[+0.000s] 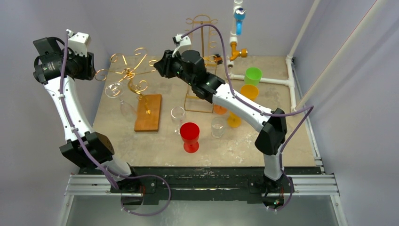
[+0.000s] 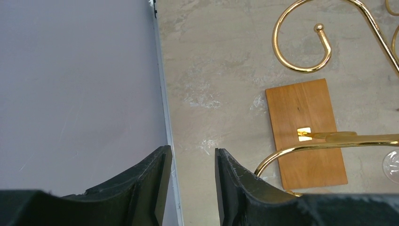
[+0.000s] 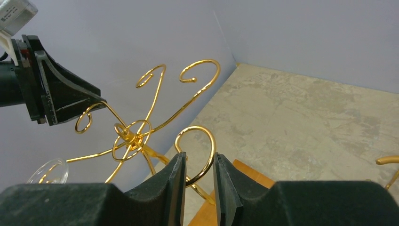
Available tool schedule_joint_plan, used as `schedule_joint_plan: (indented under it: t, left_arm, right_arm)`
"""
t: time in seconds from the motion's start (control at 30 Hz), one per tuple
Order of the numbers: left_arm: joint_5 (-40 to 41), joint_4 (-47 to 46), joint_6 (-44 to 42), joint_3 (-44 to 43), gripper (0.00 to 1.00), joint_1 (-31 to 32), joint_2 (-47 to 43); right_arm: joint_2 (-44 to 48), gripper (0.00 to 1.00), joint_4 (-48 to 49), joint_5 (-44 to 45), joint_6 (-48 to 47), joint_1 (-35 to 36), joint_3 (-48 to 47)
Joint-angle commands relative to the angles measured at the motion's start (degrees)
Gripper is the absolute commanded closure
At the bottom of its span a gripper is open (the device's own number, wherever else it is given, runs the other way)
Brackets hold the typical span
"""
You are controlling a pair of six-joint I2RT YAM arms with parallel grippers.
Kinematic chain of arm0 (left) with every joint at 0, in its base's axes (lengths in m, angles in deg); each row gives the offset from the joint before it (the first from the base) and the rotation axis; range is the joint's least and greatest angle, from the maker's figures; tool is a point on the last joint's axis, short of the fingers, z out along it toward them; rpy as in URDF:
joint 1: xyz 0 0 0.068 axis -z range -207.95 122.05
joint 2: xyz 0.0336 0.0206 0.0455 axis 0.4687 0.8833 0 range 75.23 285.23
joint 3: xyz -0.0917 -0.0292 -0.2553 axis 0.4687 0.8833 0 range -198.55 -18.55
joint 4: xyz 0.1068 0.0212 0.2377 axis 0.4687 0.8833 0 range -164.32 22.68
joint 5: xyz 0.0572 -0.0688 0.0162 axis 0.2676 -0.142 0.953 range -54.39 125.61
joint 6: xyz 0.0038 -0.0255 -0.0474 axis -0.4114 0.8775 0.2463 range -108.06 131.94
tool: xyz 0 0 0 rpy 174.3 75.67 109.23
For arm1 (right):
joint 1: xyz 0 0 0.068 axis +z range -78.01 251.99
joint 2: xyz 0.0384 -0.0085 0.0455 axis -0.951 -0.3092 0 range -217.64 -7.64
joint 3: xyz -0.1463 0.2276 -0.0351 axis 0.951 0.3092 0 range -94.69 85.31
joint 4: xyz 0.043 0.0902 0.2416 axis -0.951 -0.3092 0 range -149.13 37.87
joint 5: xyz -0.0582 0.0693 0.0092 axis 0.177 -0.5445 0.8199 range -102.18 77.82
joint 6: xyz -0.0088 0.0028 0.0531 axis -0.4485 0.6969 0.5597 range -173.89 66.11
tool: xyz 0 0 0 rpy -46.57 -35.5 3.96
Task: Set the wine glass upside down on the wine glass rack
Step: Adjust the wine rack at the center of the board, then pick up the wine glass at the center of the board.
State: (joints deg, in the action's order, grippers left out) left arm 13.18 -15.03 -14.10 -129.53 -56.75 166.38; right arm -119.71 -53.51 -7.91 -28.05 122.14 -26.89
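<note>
The gold wire wine glass rack (image 1: 128, 73) stands on a wooden base (image 1: 148, 113) at the left of the table. One clear wine glass (image 1: 125, 108) hangs upside down from a left hook, its foot (image 3: 47, 172) caught in the wire. A second clear wine glass (image 1: 178, 115) stands upright on the table right of the base. My left gripper (image 1: 94, 66) is open and empty beside the rack's left curl. My right gripper (image 1: 158, 65) is mostly shut, close to a right hook (image 3: 202, 141), which shows between its fingers.
A red goblet (image 1: 190, 136) and a clear tumbler (image 1: 218, 127) stand near the front. Orange glasses (image 1: 248, 92) and a green cup (image 1: 252, 75) stand to the right. A second gold stand (image 1: 202, 28) and white piping (image 1: 263, 80) are at the back. A grey wall (image 2: 75, 84) lies left.
</note>
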Motion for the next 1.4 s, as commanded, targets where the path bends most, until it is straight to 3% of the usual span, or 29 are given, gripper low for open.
schedule_joint_plan:
  t: [0.0,0.1,0.3,0.4,0.67,0.8,1.07,1.37]
  left_arm:
    - [0.6,-2.0,2.8,-2.3,0.58,0.2,0.2]
    - [0.9,-2.0,2.5,-4.4,0.58,0.2,0.5]
    - [3.1,-2.3,2.1,-7.1,0.56,0.2,0.5]
    - [5.4,-3.6,2.6,-7.6,0.50,0.2,-0.2]
    - [7.2,-4.4,4.0,-9.0,0.19,0.1,-3.1]
    - [7.5,-3.0,4.4,-12.1,0.11,0.2,-3.5]
    - [6.5,-1.0,5.6,-16.5,0.06,0.2,-4.2]
    - [1.5,2.4,4.9,-16.6,0.05,0.2,-7.0]
  right_arm:
    - [1.8,0.79,0.2,2.4,0.1,2.5,1.5]
    - [2.1,0.77,-0.3,3.6,1.2,2.9,3.2]
    - [5.3,0.61,1.1,6.3,2.5,3.7,9.6]
    - [6.5,0.52,2.3,6.5,2.7,3.7,10.9]
    - [7.2,0.24,-3.3,6.2,1.1,3.7,7.1]
    - [10.7,0.19,-5.8,6.9,-1.2,3.6,6.9]
    - [20.0,0.11,-12.1,7.5,-3.8,3.6,10.1]
    - [33.3,0.15,-25.3,8.6,-5.1,3.8,25.1]
